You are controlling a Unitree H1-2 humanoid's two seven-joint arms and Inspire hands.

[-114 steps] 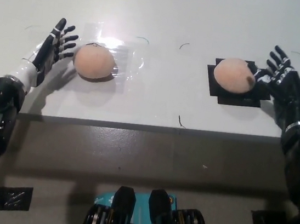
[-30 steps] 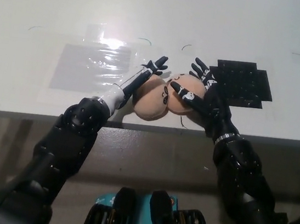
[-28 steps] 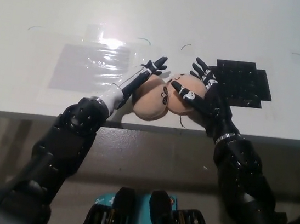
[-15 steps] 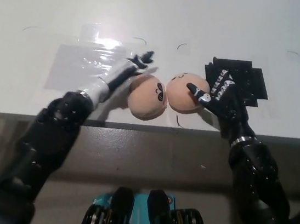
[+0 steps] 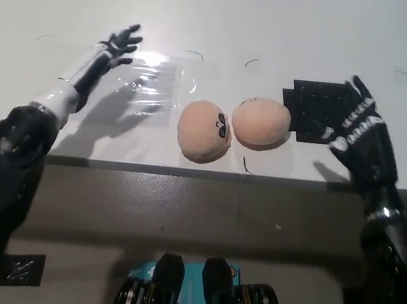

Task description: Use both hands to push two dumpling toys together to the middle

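Two dumpling toys, left dumpling (image 5: 205, 130) and right dumpling (image 5: 261, 122), are now sitting touching mid-surface (image 5: 281, 20), freed since half a second ago. Left hand (image 5: 111, 54) and right hand (image 5: 360, 131) are withdrawing outward, fingers spread, holding nothing; the push is looking complete.

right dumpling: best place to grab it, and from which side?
Judging by its pose, cup the right dumpling around its round bulge from its free right side, over the black mat. The left dumpling touches its left side, blocking that. The open right hand is nearest.

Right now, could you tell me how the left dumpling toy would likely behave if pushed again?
The left dumpling toy looks rounded and plump, so it may roll or wobble rather than slide. It touches the right dumpling toy, so a push would probably nudge both.
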